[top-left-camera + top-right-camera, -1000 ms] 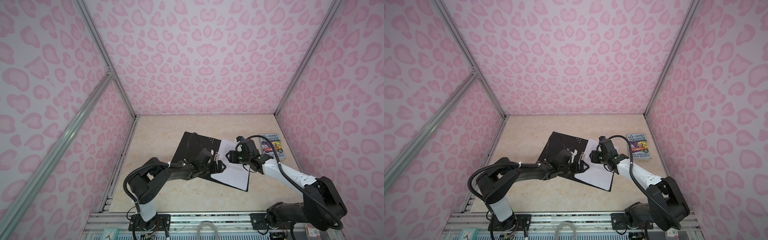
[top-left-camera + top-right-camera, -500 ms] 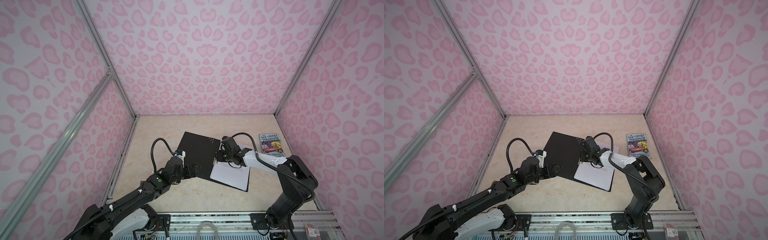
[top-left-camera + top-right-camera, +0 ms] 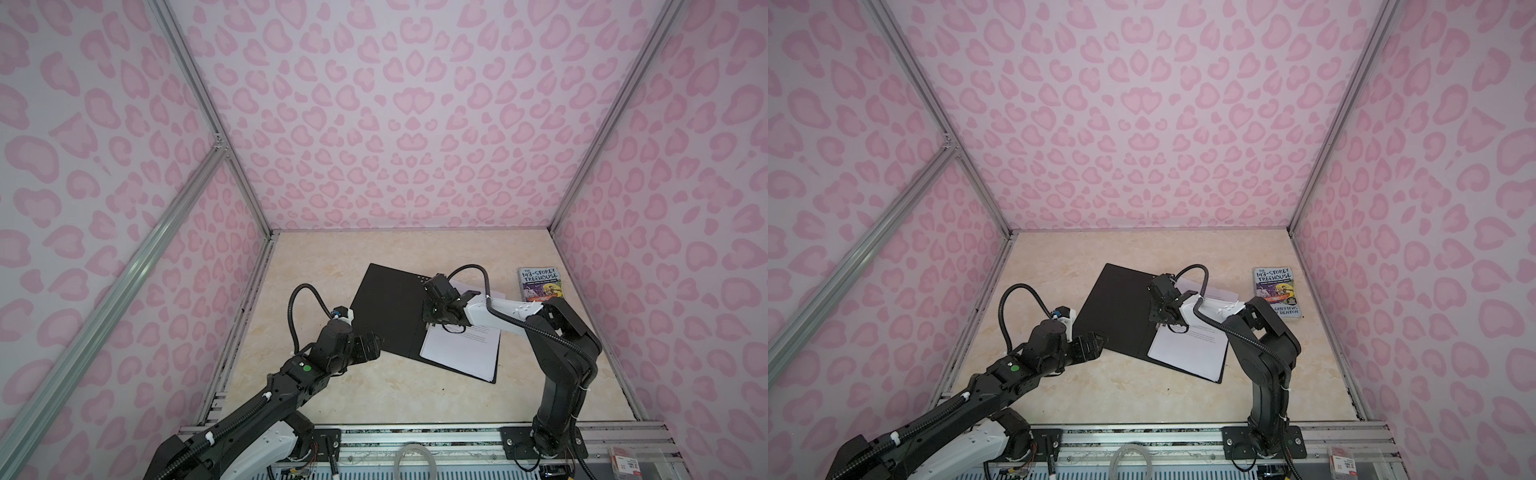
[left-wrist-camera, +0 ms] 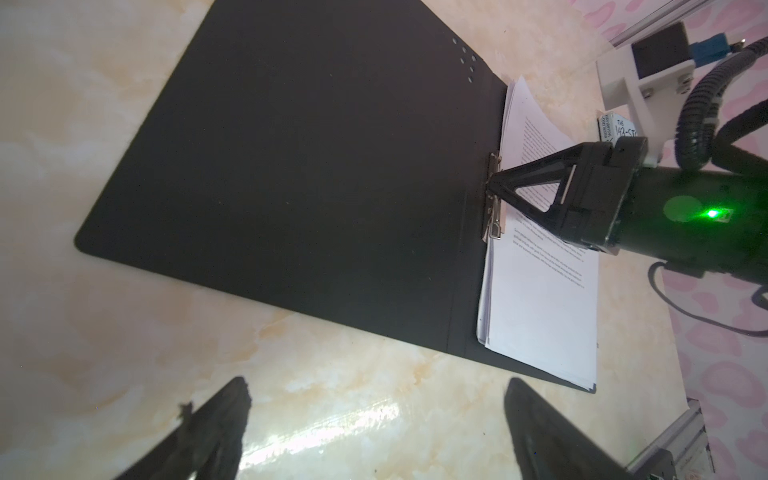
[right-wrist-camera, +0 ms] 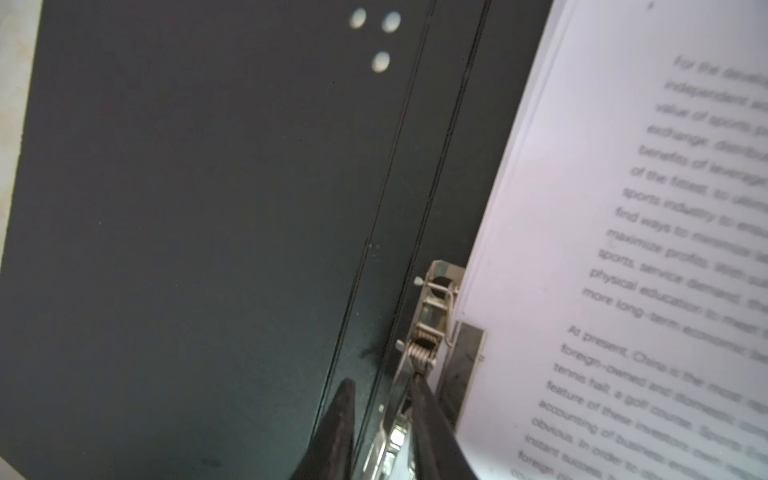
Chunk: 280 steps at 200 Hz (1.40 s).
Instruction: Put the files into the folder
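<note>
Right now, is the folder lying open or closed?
Open. The folder lies spread flat, black inside facing up, with the files lying on one half beside the metal spine clip.

You view the table point(image 3: 374, 407) from high above its 6 o'clock edge in both top views, facing 12 o'clock. Your wrist cameras sit close; both show the spine clip point(image 5: 432, 316) of the folder point(image 4: 291, 166).

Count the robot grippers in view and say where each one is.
2. The left gripper hovers open above the table, beside the folder's near edge; the right gripper straddles the folder's metal spine clip. None seems hidden.
</note>
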Available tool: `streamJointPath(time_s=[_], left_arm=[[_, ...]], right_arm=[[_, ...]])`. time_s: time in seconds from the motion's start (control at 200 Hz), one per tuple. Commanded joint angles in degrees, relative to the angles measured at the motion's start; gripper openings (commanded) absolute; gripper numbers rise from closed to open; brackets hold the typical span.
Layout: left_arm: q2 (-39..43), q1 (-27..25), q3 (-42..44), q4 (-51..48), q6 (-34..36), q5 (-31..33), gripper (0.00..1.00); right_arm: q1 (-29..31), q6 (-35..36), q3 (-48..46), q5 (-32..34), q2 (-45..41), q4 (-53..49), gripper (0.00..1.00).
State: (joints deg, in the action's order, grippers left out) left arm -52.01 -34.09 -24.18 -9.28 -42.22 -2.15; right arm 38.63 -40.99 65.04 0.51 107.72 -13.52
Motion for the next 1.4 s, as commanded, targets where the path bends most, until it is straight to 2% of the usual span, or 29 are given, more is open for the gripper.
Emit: streamJointPath(time_s=[0.0, 0.175, 0.425, 0.79, 0.985, 1.155, 1.22, 1.395], left_arm=[[-0.6, 0.4, -0.1, 0.4, 0.9, -0.3, 0.97], [-0.5, 1.0, 0.2, 0.1, 1.0, 0.4, 0.97], [-0.7, 1.9, 0.1, -3.2, -2.2, 5.3, 0.97], [1.1, 2.6, 8.1, 6.0, -14.4, -7.9, 0.97], [4.1, 2.5, 12.9, 9.1, -20.6, -11.6, 0.97], [9.2, 2.0, 16.3, 9.8, -24.3, -9.9, 0.97], [10.0, 2.0, 17.6, 12.8, -26.1, -9.7, 0.97], [5.0, 1.0, 19.3, 19.8, -31.5, -7.3, 0.97]], right_arm=[[0.2, -1.4, 0.7, 2.0, 1.3, -1.7, 0.26], [0.4, -1.3, 1.5, 2.1, 2.8, -2.3, 0.25], [0.3, -0.5, 2.4, 1.3, 4.2, -2.4, 0.15], [-1.7, -3.5, -1.0, -2.3, -1.5, 1.3, 0.04], [-4.0, -6.9, -2.9, -4.4, -4.5, 3.4, 0.02], [-5.0, -8.4, -3.8, -5.3, -6.4, 4.7, 0.01], [-5.2, -8.8, -3.9, -5.9, -6.8, 4.9, 0.01], [-5.0, -9.5, -4.4, -7.4, -6.7, 5.8, 0.01]])
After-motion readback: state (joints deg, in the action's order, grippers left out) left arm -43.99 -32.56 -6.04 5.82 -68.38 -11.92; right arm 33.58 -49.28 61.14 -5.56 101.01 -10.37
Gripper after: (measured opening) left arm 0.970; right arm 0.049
